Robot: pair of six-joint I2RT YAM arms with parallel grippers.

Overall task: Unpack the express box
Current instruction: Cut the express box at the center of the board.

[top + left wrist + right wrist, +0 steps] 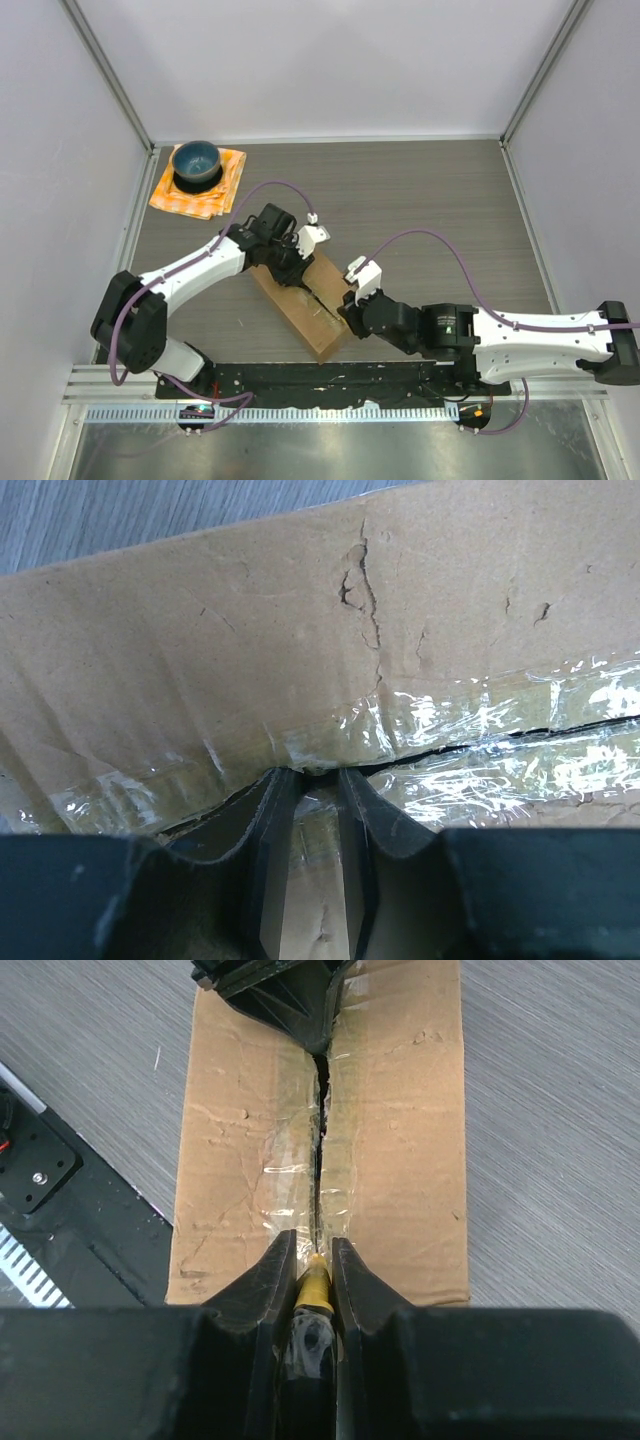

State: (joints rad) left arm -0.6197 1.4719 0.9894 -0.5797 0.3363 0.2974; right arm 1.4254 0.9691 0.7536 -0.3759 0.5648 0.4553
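The right hand [313, 1243] fills the bottom of its wrist view, its two fingers clamped on a yellow-tipped tool [315, 1282] whose tip rests at the near end of the top seam of the express box [400, 1110]. The box is a brown rectangular cardboard carton. Its top is creased and scuffed, and the left wrist view shows small tears [352, 585] in the surface. Clear, shiny, wrinkled tape [295, 1175] runs along the centre seam. The seam [321, 1150] shows as a dark slit between the two top flaps, widest toward the far end. The left hand [312, 772] sits at that far end with its fingertips on the seam. Its fingers stand a narrow gap apart, and it cannot be told whether they pinch the tape or a flap edge. In the top view the box [300, 310] lies flat and diagonal on the desk [430, 200], in the near middle area, between the left hand [290, 255] and the right hand [350, 300]. The near end of the box lies close to the black base rail [330, 378] along the near edge of the desk. In the right wrist view, grey desk surface shows along both long sides of the box, with the broader strip on the side away from the rail. An orange cloth [225, 190] carrying a blue bowl [196, 160] lies in the far left corner, well apart from the box. Enclosure walls [60, 150] bound the desk on the left, far and right sides.
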